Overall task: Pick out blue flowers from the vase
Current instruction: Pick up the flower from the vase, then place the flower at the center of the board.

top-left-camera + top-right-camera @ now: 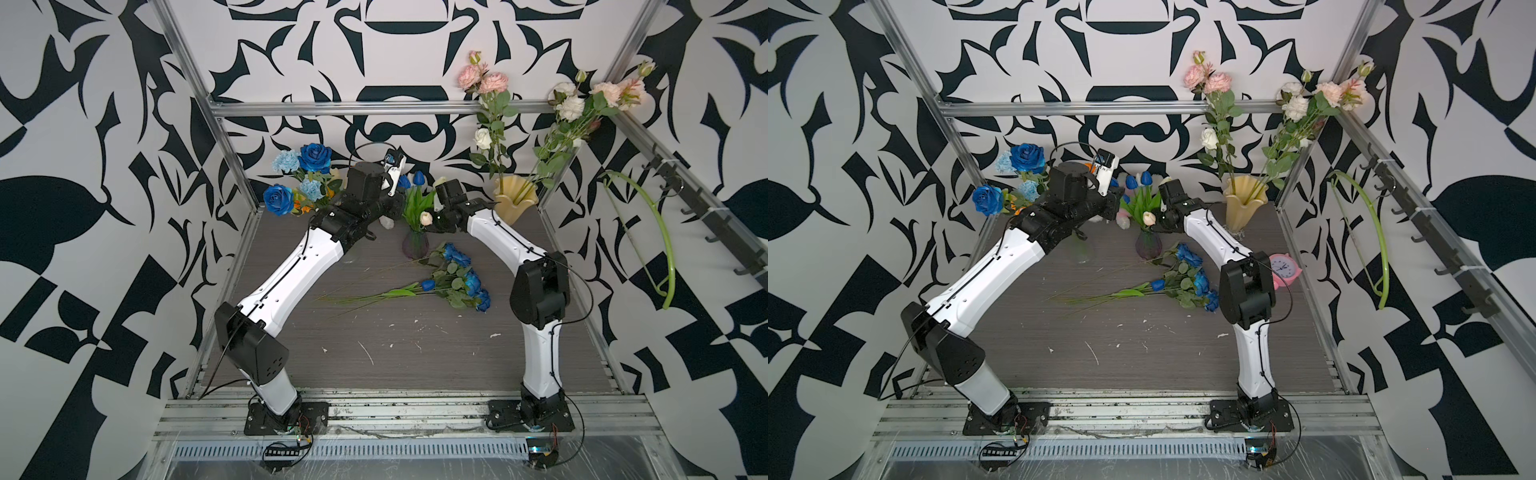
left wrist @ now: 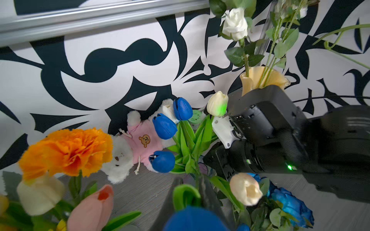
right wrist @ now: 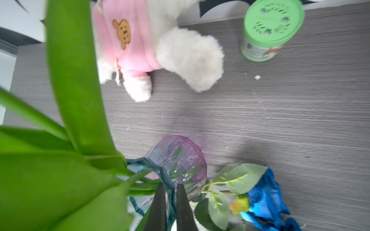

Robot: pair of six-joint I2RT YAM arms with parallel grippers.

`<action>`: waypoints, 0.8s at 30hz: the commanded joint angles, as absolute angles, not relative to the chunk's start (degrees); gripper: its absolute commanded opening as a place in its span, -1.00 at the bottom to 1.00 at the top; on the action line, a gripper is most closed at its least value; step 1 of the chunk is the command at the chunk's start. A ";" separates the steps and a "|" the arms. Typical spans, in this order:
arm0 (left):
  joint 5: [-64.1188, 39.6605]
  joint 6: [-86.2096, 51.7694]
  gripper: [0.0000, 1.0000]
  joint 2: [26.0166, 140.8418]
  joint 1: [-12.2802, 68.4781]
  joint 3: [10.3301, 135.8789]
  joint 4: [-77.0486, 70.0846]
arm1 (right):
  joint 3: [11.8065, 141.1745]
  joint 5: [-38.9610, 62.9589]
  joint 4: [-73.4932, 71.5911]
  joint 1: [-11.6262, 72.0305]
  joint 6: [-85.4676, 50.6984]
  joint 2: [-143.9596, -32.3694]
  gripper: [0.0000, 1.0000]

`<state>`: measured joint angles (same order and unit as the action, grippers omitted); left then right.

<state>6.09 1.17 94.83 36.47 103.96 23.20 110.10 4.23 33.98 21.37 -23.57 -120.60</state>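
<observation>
Pinching the vase point(image 3: 180, 160) rim: right gripper point(image 3: 171, 208), jaws narrow; left gripper point(image 2: 190, 186) is flanking a leaf point(image 2: 185, 193) beside a blue tulip point(image 2: 194, 220), grip unclear. Several tulips point(image 2: 164, 126) are standing in the vase; blue roses point(image 1: 469, 278) are lying on the table point(image 1: 415, 353). A clock point(image 1: 1285, 268) is showing in a top view only.

A vase point(image 1: 414, 245) holding tulips point(image 1: 417, 199) is set toward the back of the table point(image 1: 395, 340). Roses point(image 1: 459, 276) are laid before it, to the right. Behind it a plush toy point(image 2: 136, 140) and a canister point(image 3: 268, 30) are placed. A taller vase point(image 1: 515, 199) is stood at the back right.
</observation>
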 commanded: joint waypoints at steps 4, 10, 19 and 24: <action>13.12 7.47 -0.86 88.76 38.93 105.71 35.62 | 109.81 3.90 29.85 19.10 -23.07 -119.27 -1.00; 18.49 8.92 -1.00 83.94 41.12 104.14 43.25 | 109.60 3.90 29.63 18.16 -22.43 -119.18 -1.00; 38.53 14.77 -0.98 89.72 52.80 95.05 53.41 | 110.12 5.39 29.73 16.99 -21.45 -119.18 -1.00; 40.22 15.22 -0.89 97.25 54.80 92.88 53.98 | 109.77 5.69 29.90 16.79 -21.05 -118.66 -1.00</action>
